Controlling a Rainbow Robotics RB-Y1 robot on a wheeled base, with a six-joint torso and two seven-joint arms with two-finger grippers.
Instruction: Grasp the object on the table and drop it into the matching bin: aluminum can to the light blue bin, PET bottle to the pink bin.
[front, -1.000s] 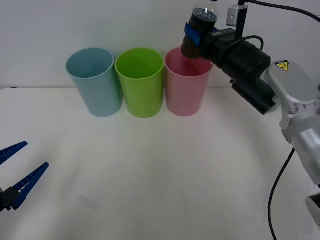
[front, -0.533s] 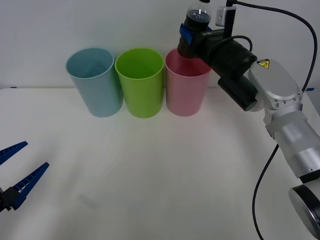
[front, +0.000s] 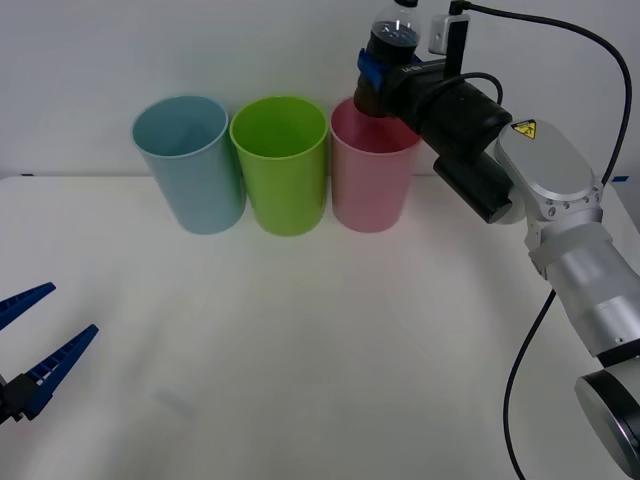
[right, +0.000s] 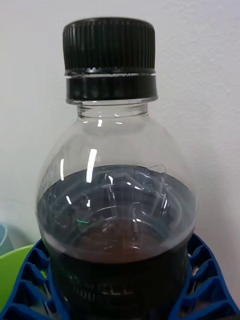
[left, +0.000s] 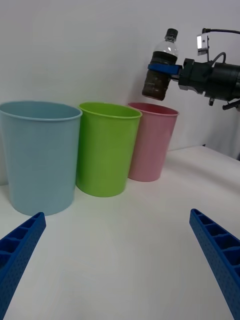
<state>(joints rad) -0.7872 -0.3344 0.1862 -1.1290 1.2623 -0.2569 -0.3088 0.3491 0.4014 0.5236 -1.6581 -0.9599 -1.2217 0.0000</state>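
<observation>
My right gripper is shut on the PET bottle, a small clear bottle with a black cap and dark liquid inside, holding it upright in the air just above the rim of the pink bin. The right wrist view has the bottle between the blue fingers. From the left wrist view the bottle hangs over the pink bin. The light blue bin stands at the left of the row. My left gripper waits open well above the table's near left.
A green bin stands between the light blue and pink bins, all three touching in a row at the back of the white table. A black cable hangs beside the right arm.
The right arm carried the bottle slightly left, from over the pink bin's right rim to over its opening, then held almost still. The left gripper has not moved.
</observation>
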